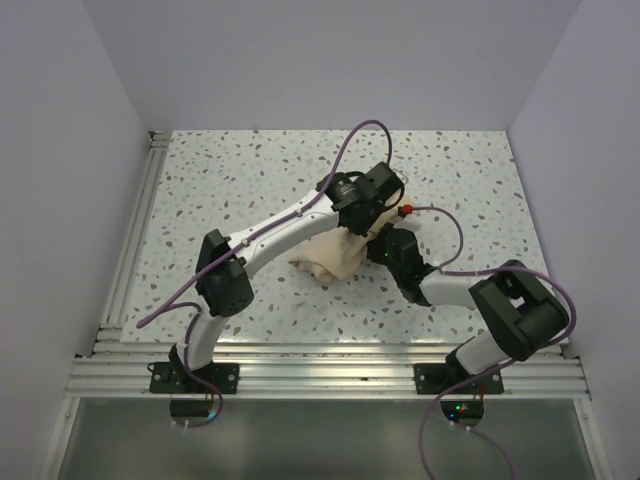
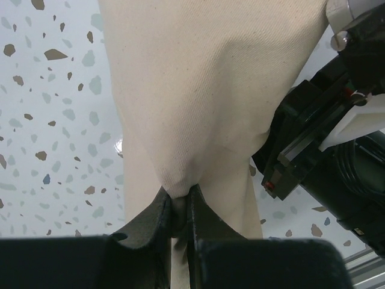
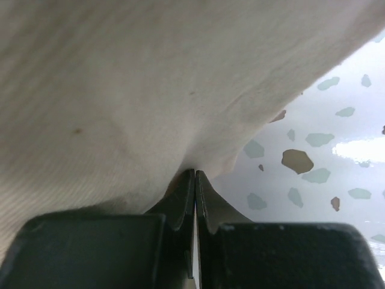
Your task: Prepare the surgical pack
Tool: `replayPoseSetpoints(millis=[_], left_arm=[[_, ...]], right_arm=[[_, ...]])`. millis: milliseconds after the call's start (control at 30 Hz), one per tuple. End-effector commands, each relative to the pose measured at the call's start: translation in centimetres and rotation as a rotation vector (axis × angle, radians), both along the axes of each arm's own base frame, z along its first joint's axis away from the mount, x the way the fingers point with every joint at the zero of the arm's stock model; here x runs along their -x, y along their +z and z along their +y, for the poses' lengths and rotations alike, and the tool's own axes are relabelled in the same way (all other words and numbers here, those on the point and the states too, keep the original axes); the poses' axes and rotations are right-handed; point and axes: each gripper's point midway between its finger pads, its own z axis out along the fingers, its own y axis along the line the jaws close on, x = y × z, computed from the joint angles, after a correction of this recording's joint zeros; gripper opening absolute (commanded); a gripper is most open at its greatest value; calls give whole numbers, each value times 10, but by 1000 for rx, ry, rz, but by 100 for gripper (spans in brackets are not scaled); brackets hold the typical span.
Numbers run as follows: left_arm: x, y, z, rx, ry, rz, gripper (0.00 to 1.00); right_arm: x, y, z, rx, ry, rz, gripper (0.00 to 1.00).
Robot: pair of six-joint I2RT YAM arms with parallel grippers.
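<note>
Table: arms arch over surgical pack.

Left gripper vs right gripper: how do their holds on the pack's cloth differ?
Left gripper pinches a thick fold of the surgical pack, jaws slightly apart; right gripper is shut, cloth puckering at its tips. Left's cloth fans out wide from its fingertips; right's spreads broadly overhead. Both grip the same tan cloth.

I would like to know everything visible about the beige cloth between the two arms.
The cloth wrap is plain beige woven fabric, bunched into a soft lump on the speckled table, partly under both wrists. The left gripper pinches a fold, and the fabric spreads taut from it. The right gripper is shut on another fold, with creases spreading from its tips.
</note>
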Motion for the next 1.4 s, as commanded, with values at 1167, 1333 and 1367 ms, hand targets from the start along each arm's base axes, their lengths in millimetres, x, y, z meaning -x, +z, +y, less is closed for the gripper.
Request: replayPoseSetpoints(millis=[1167, 1333, 1367], left_arm=[[43, -8, -76, 189, -141, 1, 0], [57, -31, -93, 191, -169, 28, 0], [58, -36, -94, 188, -169, 31, 0]], right_arm=[[16, -37, -21, -61, -108, -100, 0], [26, -48, -31, -16, -124, -48, 0], [29, -49, -33, -15, -125, -43, 0]])
